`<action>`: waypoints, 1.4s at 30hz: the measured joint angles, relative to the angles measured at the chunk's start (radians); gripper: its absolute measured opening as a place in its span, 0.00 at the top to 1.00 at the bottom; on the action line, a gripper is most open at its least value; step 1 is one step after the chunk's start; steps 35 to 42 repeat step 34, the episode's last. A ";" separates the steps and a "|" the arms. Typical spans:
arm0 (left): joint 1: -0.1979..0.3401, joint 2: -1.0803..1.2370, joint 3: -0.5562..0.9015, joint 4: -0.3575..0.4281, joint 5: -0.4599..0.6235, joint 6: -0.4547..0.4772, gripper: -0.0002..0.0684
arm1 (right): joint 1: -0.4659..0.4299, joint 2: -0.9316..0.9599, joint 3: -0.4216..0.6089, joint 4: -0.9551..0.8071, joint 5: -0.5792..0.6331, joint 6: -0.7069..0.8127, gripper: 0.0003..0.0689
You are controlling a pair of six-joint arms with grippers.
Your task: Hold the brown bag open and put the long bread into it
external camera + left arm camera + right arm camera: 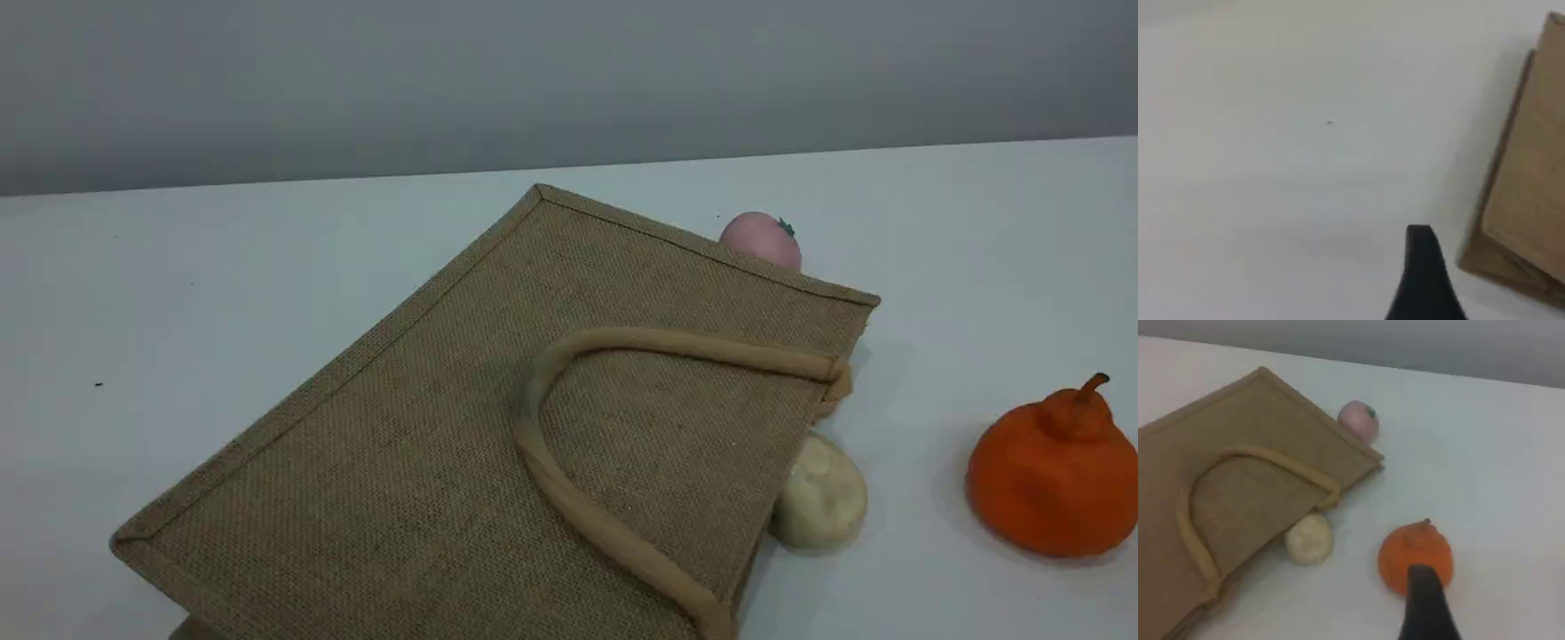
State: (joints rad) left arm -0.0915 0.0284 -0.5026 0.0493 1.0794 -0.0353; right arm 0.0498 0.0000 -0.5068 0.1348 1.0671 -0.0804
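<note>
Lying flat on the surface (pixel 267 267), the brown bag (pixel 498 427) is shown with its mouth at 4 o'clock; both claws are released, grasping nothing; the long bread is not seen.

The brown bag (pixel 427 444) lies flat on its side on the white worktop (pixel 178 293), a large tan woven jute tote with bound edges, set at a slant so that one corner points to the far side. Its mouth faces right. One thick beige looped handle (pixel 569 480) rests folded back across the upper panel. In the left wrist view only a corner of the bag (pixel 1531 200) shows at the right edge. The long bread appears in no view.
</note>
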 joint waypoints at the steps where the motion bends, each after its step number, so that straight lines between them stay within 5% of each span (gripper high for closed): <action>1: 0.003 -0.012 0.000 0.000 0.000 0.000 0.36 | 0.000 0.000 0.000 0.000 0.000 0.000 0.44; 42: 0.000 -0.028 0.000 0.002 0.000 -0.001 0.36 | 0.000 0.000 0.000 0.000 0.000 0.001 0.44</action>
